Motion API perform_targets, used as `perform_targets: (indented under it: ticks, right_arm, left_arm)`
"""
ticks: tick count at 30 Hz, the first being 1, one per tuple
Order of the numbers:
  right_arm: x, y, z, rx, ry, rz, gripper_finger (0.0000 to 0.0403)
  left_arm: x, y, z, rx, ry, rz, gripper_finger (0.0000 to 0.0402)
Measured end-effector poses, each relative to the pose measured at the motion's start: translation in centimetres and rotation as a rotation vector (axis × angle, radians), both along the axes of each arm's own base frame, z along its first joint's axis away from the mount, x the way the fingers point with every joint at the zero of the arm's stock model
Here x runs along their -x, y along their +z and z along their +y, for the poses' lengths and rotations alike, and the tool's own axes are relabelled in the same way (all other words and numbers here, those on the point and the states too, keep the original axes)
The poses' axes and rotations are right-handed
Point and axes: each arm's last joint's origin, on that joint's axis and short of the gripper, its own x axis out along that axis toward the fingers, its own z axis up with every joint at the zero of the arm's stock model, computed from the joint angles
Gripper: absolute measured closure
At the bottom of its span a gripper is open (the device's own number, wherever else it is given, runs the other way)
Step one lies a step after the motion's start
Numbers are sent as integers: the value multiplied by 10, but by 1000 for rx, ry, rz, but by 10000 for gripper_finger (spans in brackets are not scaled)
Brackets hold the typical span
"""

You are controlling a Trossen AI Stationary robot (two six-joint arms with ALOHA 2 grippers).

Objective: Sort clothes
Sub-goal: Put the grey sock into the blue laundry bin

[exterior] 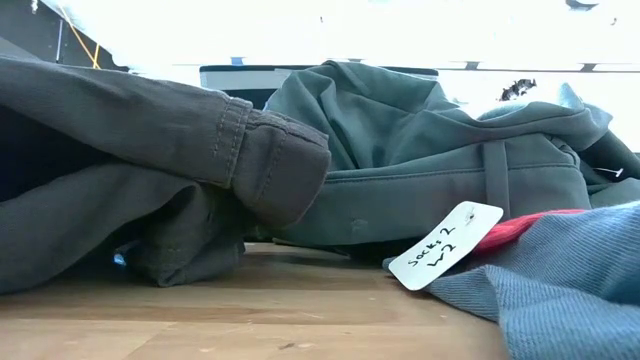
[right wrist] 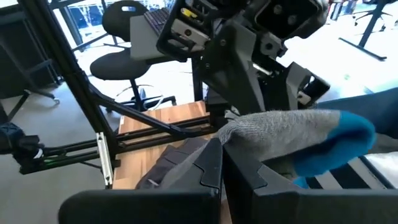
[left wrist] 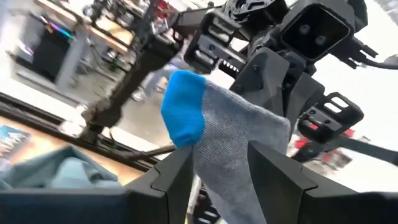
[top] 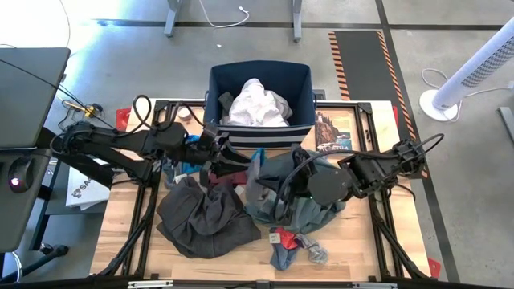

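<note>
A grey sock with a bright blue toe (left wrist: 230, 143) hangs in the air between my two grippers, in front of the navy bin (top: 217, 96). My left gripper (left wrist: 221, 180) reaches in level from the table's left and is part open around it. My right gripper (right wrist: 222, 165) comes from the right and is shut on the same sock (right wrist: 280, 134). In the high view the sock (top: 255, 164) shows above the clothes pile. Dark grey-brown trousers (top: 205, 217) and grey-green trousers (top: 277, 197) lie on the table. A white garment (top: 255, 104) lies in the bin. My left gripper has the sock's grey body (left wrist: 224, 162) between its two fingers, which point level toward the table's right. The blue toe (left wrist: 183, 115) sticks out beyond the fingertips. The sock is lifted clear of the table. My right gripper pinches a grey edge of the sock (right wrist: 231, 138) between its shut fingertips, at the end away from the toe. From there the sock runs sideways to the blue toe (right wrist: 339, 143), clear of the table.
Small socks, red and grey (top: 293, 245), lie near the table's front edge, one with a white tag (exterior: 445, 245). More clothes, maroon and blue (top: 217, 168), lie under the left arm. A book (top: 333, 132) sits right of the bin. A white fan (top: 474, 72) stands beyond the table's right side.
</note>
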Motion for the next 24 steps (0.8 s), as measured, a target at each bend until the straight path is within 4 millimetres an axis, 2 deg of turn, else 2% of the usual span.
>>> perform_targets:
  ticks: [6,24]
  right_arm:
    - [-1,0,-4,34,-30,-2,403]
    - [-15,6,-34,37,-118,-61,403]
  left_arm:
    - [-1,0,7,53,-95,12,253]
    - [-1,5,7,5,-110,-54,253]
